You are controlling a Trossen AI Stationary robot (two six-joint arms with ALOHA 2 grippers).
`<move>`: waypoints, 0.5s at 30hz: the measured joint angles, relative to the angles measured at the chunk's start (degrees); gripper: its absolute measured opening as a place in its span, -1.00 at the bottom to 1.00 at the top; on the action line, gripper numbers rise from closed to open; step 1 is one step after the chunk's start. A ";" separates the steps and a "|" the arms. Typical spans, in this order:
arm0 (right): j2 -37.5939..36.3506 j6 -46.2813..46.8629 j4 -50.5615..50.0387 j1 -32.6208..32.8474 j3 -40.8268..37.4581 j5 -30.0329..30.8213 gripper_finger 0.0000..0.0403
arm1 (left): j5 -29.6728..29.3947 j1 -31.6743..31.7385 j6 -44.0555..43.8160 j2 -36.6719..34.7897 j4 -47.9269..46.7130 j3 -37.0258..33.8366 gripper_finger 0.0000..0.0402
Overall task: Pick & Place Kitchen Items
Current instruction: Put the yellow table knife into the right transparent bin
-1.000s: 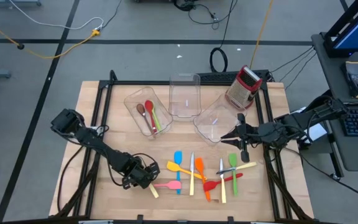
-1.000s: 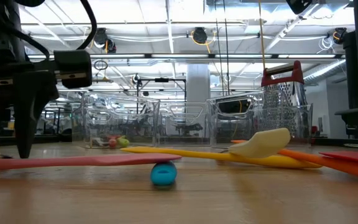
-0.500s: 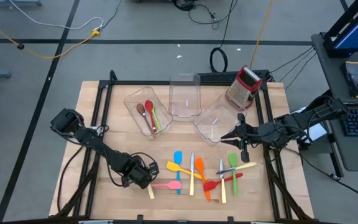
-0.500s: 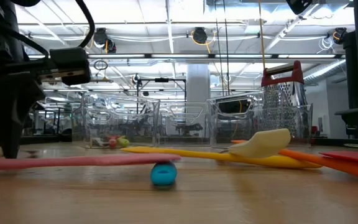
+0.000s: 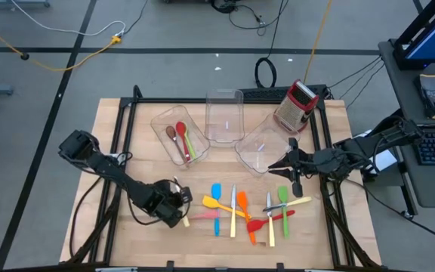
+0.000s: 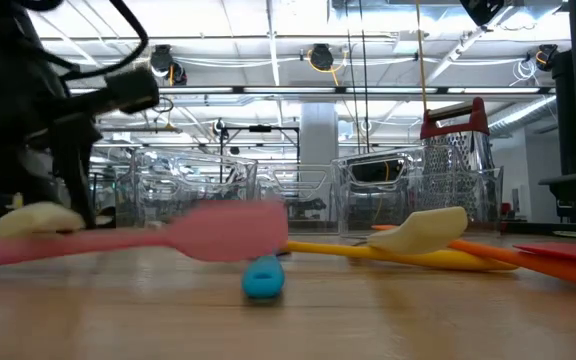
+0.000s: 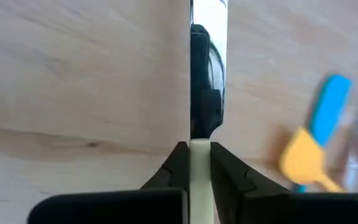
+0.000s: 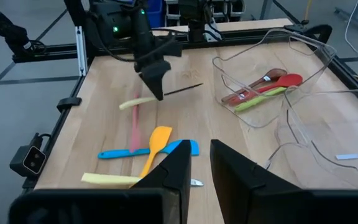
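My left gripper (image 5: 181, 214) is at the near left of the table, shut on a knife, which has a cream handle (image 6: 38, 218). My right gripper (image 5: 294, 178) hovers by the right clear bin (image 5: 260, 151). Its fingers (image 8: 180, 167) stand slightly apart with nothing between them. Blue (image 5: 217, 204), yellow (image 5: 211, 202), orange (image 5: 244, 213), green (image 5: 283, 201) and red (image 5: 265, 224) spatulas and cream-handled cutlery (image 5: 232, 213) lie flat on the table's near middle. Red, brown and green spoons (image 5: 181, 140) lie in the left bin. My left gripper pinches the knife's cream handle (image 7: 199, 158) between its two fingers. The fingers come from above, point down and lie across the handle (image 8: 137, 102). The knife sits about level, a little above the table, with its metal blade (image 6: 230, 232) toward the table's far side.
Three clear bins stand across the far half: the left one (image 5: 165, 125), the middle one (image 5: 224, 117) and the right one. A red-and-silver box grater (image 5: 296, 106) stands at the far right. Black rails (image 5: 202, 100) frame the table. Bare wood lies at the near left.
My left gripper has taken hold of the knife's cream handle and raised it. The knife lay flat on the table before. It now hangs a little above the wood, shifted slightly toward the far edge.
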 joint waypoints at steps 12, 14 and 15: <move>0.00 1.73 0.02 0.02 0.00 -4.44 -0.75 | -2.66 -0.29 1.02 -2.50 1.41 0.09 -0.87; 0.00 1.74 0.02 0.02 0.00 -4.43 -0.75 | -4.51 -0.29 2.34 -2.50 3.78 0.09 -0.88; 0.00 1.93 0.02 0.02 0.00 -4.43 -0.75 | -6.04 -0.29 3.31 -2.52 5.47 0.16 -0.88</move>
